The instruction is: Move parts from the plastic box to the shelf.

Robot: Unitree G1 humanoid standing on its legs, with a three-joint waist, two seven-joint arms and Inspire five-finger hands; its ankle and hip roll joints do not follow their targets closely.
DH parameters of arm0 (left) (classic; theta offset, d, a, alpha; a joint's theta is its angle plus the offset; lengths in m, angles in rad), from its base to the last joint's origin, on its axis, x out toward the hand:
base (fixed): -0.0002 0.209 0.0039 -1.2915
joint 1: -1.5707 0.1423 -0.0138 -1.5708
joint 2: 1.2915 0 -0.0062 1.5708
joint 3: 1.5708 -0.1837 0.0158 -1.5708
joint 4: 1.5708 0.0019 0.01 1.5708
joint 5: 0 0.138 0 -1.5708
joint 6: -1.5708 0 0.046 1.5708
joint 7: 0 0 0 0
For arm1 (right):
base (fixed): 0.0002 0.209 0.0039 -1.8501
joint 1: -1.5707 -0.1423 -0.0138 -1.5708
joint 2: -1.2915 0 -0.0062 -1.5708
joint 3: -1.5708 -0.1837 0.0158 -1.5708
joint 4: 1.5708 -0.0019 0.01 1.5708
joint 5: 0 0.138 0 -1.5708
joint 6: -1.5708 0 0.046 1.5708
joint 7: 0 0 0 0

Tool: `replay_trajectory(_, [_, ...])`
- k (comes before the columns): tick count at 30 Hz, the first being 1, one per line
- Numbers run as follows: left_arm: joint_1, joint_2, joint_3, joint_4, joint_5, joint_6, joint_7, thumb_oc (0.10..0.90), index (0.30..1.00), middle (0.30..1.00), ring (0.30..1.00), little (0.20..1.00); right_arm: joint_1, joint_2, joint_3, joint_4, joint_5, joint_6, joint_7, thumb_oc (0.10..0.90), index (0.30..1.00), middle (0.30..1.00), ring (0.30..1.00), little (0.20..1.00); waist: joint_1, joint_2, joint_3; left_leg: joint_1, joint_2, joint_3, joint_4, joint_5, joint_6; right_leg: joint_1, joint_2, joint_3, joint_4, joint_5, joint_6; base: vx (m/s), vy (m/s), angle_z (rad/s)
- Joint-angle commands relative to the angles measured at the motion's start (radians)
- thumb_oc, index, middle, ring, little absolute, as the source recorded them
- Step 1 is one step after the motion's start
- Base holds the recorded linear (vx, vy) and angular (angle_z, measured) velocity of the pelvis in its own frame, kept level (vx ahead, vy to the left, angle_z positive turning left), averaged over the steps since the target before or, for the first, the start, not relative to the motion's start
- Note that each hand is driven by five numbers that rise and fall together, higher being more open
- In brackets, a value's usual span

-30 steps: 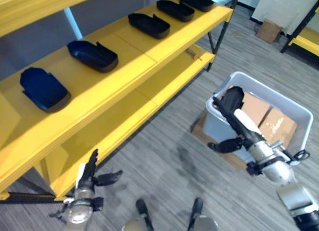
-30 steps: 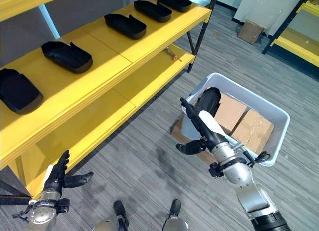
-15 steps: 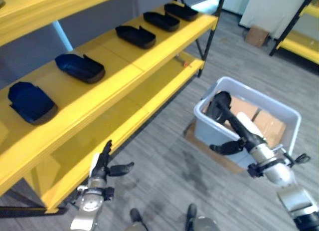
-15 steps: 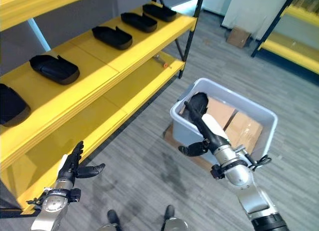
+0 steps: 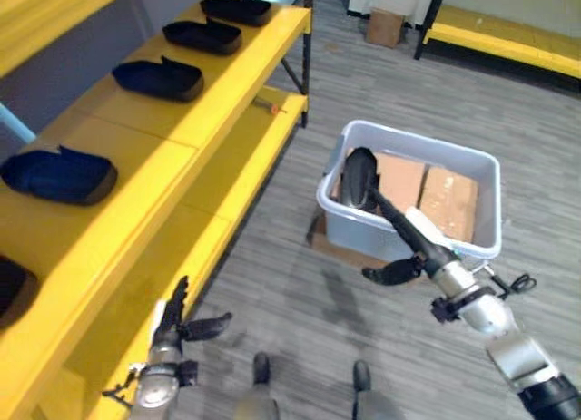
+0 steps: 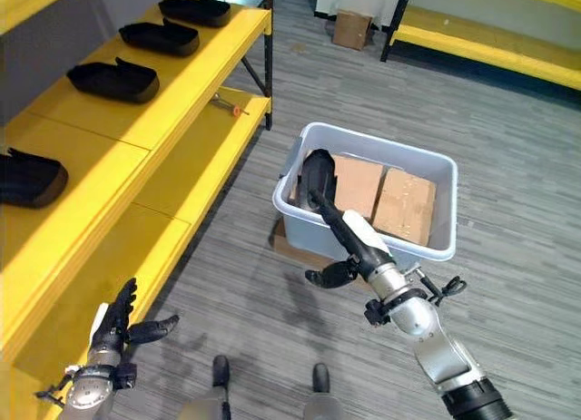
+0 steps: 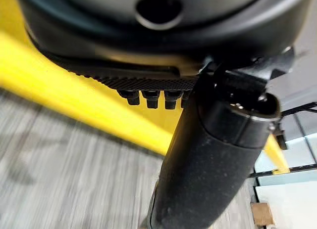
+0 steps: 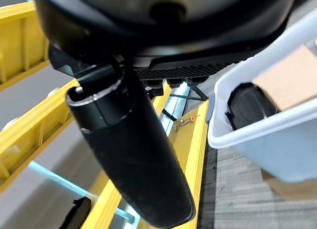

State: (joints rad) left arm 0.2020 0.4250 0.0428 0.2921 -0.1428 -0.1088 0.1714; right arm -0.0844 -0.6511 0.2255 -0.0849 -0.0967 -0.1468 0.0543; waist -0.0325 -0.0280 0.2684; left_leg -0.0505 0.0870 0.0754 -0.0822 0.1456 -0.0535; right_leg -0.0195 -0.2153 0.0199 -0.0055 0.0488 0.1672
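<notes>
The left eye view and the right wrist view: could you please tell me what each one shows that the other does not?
Left eye view alone: the open left hand low beside the shelf, and two cardboard boxes inside the plastic box. Right wrist view alone: the underside of the open right hand, seen from close. Both: the plastic box, the black part at its corner, the small tool on the lower shelf level.

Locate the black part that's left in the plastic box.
In the eye views the black part stands against the plastic box's shelf-side wall, beside the cardboard, just past the right hand's straight fingers.
</notes>
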Motion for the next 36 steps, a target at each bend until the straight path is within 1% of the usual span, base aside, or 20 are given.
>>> replay_trajectory(1, [-0.038, 0.040, 0.005, -0.095, 0.032, -0.086, 0.024, 0.900, 1.000, 1.000, 1.000, 1.000, -0.134, -0.043, -0.048, -0.079, 0.015, -0.076, -0.035, 0.900, 1.000, 1.000, 1.000, 1.000, 0.004, 0.007, -0.073, -0.014, 0.096, -0.032, 0.031, 0.020, -0.059, -0.009, 0.128, -0.061, 0.046, -0.065, -0.057, 0.08, 0.144, -0.12])
replay_trajectory(8, [-0.026, 0.034, 0.001, -0.105, 0.024, -0.081, 0.026, 0.900, 1.000, 1.000, 1.000, 1.000, -0.163, -0.023, -0.020, -0.091, 0.010, -0.071, -0.027, 0.900, 1.000, 1.000, 1.000, 1.000, 0.003, -0.003, -0.083, -0.012, 0.056, -0.021, 0.061, -0.044, -0.023, -0.011, 0.100, -0.035, 0.027, -0.050, -0.036, 0.06, 0.073, -0.12])
replay_trajectory(13, [-0.043, 0.040, -0.012, -0.099, 0.017, -0.077, 0.026, 0.900, 1.000, 1.000, 1.000, 1.000, -0.200, -0.009, 0.004, -0.085, -0.001, -0.062, -0.031, 0.900, 1.000, 1.000, 1.000, 1.000, 0.010, -0.010, -0.068, -0.055, 0.026, -0.029, 0.149, -0.096, -0.008, -0.015, 0.076, -0.045, 0.040, -0.056, -0.028, 0.03, 0.074, -0.01])
replay_trajectory(17, [-0.049, 0.046, -0.014, -0.092, 0.006, -0.076, 0.037, 0.900, 1.000, 1.000, 1.000, 1.000, -0.229, 0.016, 0.021, -0.065, -0.022, -0.058, -0.045, 0.900, 1.000, 1.000, 1.000, 1.000, 0.024, -0.010, -0.058, -0.080, -0.011, -0.025, 0.209, -0.155, 0.018, -0.020, 0.045, -0.045, 0.066, -0.054, -0.003, 0.04, 0.148, 0.01])
replay_trajectory(19, [-0.050, 0.042, -0.017, -0.085, 0.001, -0.075, 0.036, 0.900, 1.000, 1.000, 1.000, 1.000, -0.228, 0.024, 0.020, -0.061, -0.040, -0.053, -0.049, 0.900, 1.000, 1.000, 1.000, 1.000, 0.030, -0.010, -0.057, -0.081, -0.030, -0.021, 0.220, -0.176, 0.031, -0.021, 0.029, -0.049, 0.083, -0.045, 0.012, 0.08, 0.184, 0.06])
replay_trajectory(21, [-0.049, 0.042, -0.015, -0.077, -0.001, -0.075, 0.041, 0.900, 1.000, 1.000, 1.000, 1.000, -0.234, 0.037, 0.022, -0.043, -0.046, -0.050, -0.056, 0.900, 1.000, 1.000, 1.000, 1.000, 0.036, -0.008, -0.052, -0.082, -0.048, -0.014, 0.221, -0.186, 0.045, -0.035, 0.013, -0.058, 0.112, -0.025, 0.030, 0.06, 0.166, 0.05])
replay_trajectory(22, [-0.050, 0.042, -0.015, -0.077, -0.001, -0.075, 0.042, 0.900, 1.000, 1.000, 1.000, 1.000, -0.235, 0.037, 0.022, -0.042, -0.046, -0.050, -0.056, 0.900, 1.000, 1.000, 1.000, 1.000, 0.036, -0.009, -0.052, -0.082, -0.048, -0.013, 0.221, -0.186, 0.046, -0.037, 0.012, -0.057, 0.114, -0.026, 0.031, 0.08, 0.182, -0.05])
replay_trajectory(23, [-0.054, 0.045, -0.013, -0.072, -0.002, -0.073, 0.045, 0.900, 1.000, 1.000, 1.000, 1.000, -0.232, 0.047, 0.021, -0.027, -0.059, -0.047, -0.061, 0.900, 1.000, 1.000, 1.000, 1.000, 0.044, -0.004, -0.052, -0.079, -0.062, -0.008, 0.213, -0.196, 0.061, -0.058, 0.009, -0.066, 0.169, -0.031, 0.037, 0.10, 0.220, -0.14])
replay_trajectory(24, [-0.058, 0.045, -0.010, -0.065, -0.003, -0.070, 0.051, 0.900, 1.000, 1.000, 1.000, 1.000, -0.248, 0.057, 0.037, -0.011, -0.071, -0.043, -0.062, 0.900, 1.000, 1.000, 1.000, 1.000, 0.054, -0.001, -0.040, -0.061, -0.070, 0.012, 0.213, -0.214, 0.075, -0.122, -0.019, -0.125, 0.272, 0.021, 0.036, 0.10, 0.218, -0.17])
replay_trajectory(25, [-0.059, 0.045, -0.010, -0.064, -0.003, -0.070, 0.051, 0.900, 1.000, 1.000, 1.000, 1.000, -0.248, 0.057, 0.038, -0.011, -0.071, -0.043, -0.062, 0.900, 1.000, 1.000, 1.000, 1.000, 0.055, -0.001, -0.040, -0.062, -0.071, 0.012, 0.213, -0.214, 0.075, -0.123, -0.019, -0.124, 0.273, 0.020, 0.036, 0.08, 0.163, -0.34])
replay_trajectory(26, [-0.057, 0.046, -0.008, -0.068, -0.002, -0.071, 0.055, 0.900, 1.000, 1.000, 1.000, 1.000, -0.264, 0.062, 0.056, -0.008, -0.080, -0.040, -0.061, 0.900, 1.000, 1.000, 1.000, 1.000, 0.063, -0.005, -0.029, -0.039, -0.082, 0.038, 0.211, -0.234, 0.080, -0.147, -0.070, -0.191, 0.271, 0.098, 0.040, 0.10, 0.088, -0.39])
replay_trajectory(27, [-0.054, 0.042, -0.002, -0.070, -0.001, -0.071, 0.055, 0.900, 1.000, 1.000, 1.000, 1.000, -0.289, 0.065, 0.076, 0.002, -0.080, -0.037, -0.058, 0.900, 1.000, 1.000, 1.000, 1.000, 0.051, -0.003, -0.020, -0.012, -0.090, 0.073, 0.188, -0.236, 0.082, -0.183, -0.102, -0.222, 0.217, 0.177, 0.047, 0.15, 0.073, -0.56])
replay_trajectory(28, [-0.056, 0.046, 0.003, -0.071, 0.002, -0.071, 0.056, 0.900, 1.000, 1.000, 1.000, 1.000, -0.308, 0.059, 0.086, 0.005, -0.085, -0.034, -0.056, 0.900, 1.000, 1.000, 1.000, 1.000, 0.045, -0.001, -0.013, 0.001, -0.089, 0.084, 0.179, -0.240, 0.079, -0.206, -0.114, -0.223, 0.175, 0.214, 0.057, 0.15, -0.016, -0.97])
replay_trajectory(30, [-0.074, 0.053, 0.006, -0.069, 0.010, -0.072, 0.058, 0.900, 1.000, 1.000, 1.000, 1.000, -0.338, 0.051, 0.099, 0.005, -0.091, -0.031, -0.057, 0.900, 1.000, 1.000, 1.000, 1.000, 0.032, 0.011, 0.004, 0.018, -0.073, 0.106, 0.183, -0.248, 0.063, -0.266, -0.157, -0.225, 0.071, 0.275, 0.080, 0.17, -0.087, -1.15])
replay_trajectory(31, [-0.081, 0.052, 0.006, -0.067, 0.014, -0.074, 0.060, 0.900, 1.000, 1.000, 1.000, 1.000, -0.344, 0.044, 0.101, 0.006, -0.102, -0.029, -0.060, 0.900, 1.000, 1.000, 1.000, 1.000, 0.032, 0.018, 0.007, 0.024, -0.063, 0.112, 0.186, -0.255, 0.054, -0.278, -0.169, -0.239, 0.024, 0.285, 0.085, 0.20, -0.103, -0.46])
replay_trajectory(32, [-0.088, 0.048, 0.006, -0.066, 0.021, -0.075, 0.060, 0.900, 1.000, 1.000, 1.000, 1.000, -0.344, 0.036, 0.096, 0.002, -0.110, -0.027, -0.064, 0.900, 1.000, 1.000, 1.000, 1.000, 0.030, 0.023, 0.010, 0.033, -0.055, 0.118, 0.189, -0.263, 0.042, -0.283, -0.181, -0.260, -0.029, 0.280, 0.087, 0.22, -0.123, -0.09])
replay_trajectory(34, [-0.112, 0.042, -0.002, -0.059, 0.026, -0.077, 0.063, 0.900, 1.000, 1.000, 1.000, 1.000, -0.341, 0.020, 0.075, -0.007, -0.118, -0.022, -0.069, 0.900, 1.000, 1.000, 1.000, 1.000, 0.021, 0.025, 0.016, 0.045, -0.047, 0.113, 0.211, -0.291, 0.023, -0.281, -0.200, -0.290, -0.061, 0.286, 0.093, 0.28, -0.232, -0.02])
replay_trajectory(35, [-0.124, 0.040, -0.007, -0.055, 0.023, -0.077, 0.066, 0.900, 1.000, 1.000, 1.000, 1.000, -0.319, 0.005, 0.054, -0.018, -0.118, -0.020, -0.070, 0.900, 1.000, 1.000, 1.000, 1.000, 0.024, 0.011, 0.013, 0.045, -0.051, 0.108, 0.247, -0.318, 0.011, -0.253, -0.217, -0.333, -0.043, 0.274, 0.091, 0.34, -0.338, 0.13])
replay_trajectory(36, [-0.132, 0.040, -0.009, -0.050, 0.024, -0.079, 0.070, 0.900, 1.000, 1.000, 1.000, 1.000, -0.316, -0.005, 0.052, -0.021, -0.115, -0.022, -0.066, 0.900, 1.000, 1.000, 1.000, 1.000, 0.024, -0.001, 0.011, 0.053, -0.055, 0.107, 0.263, -0.333, 0.006, -0.255, -0.216, -0.347, -0.016, 0.281, 0.091, 0.36, -0.341, 0.27])
